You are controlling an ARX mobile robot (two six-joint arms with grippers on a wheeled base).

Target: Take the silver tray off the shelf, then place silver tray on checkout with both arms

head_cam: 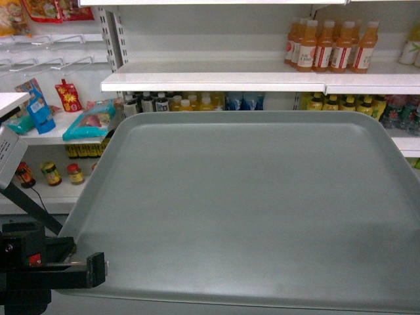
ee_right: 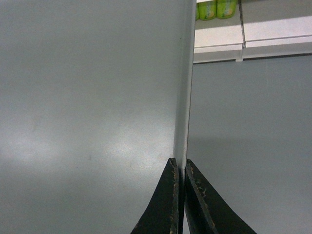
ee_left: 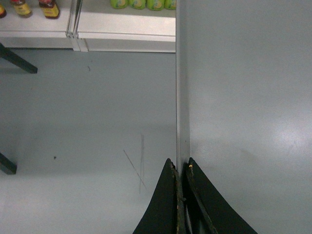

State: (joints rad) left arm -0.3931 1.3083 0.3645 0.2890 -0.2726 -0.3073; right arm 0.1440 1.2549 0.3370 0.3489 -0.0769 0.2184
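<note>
The silver tray [head_cam: 256, 210] is held level in front of the shelf [head_cam: 216, 80], clear of its board, above grey floor [ee_left: 87, 122]. Left gripper [ee_left: 181, 168] clamps the tray's left rim; right gripper [ee_right: 180, 165] clamps its right rim.

The white shelf [head_cam: 213, 81] spans the head view toward 12 o'clock, carrying orange juice bottles [head_cam: 331, 46] at 1 o'clock. A lower board at 9 o'clock holds snack packets [head_cam: 88, 121]; jars [head_cam: 51, 173] stand beneath.
</note>
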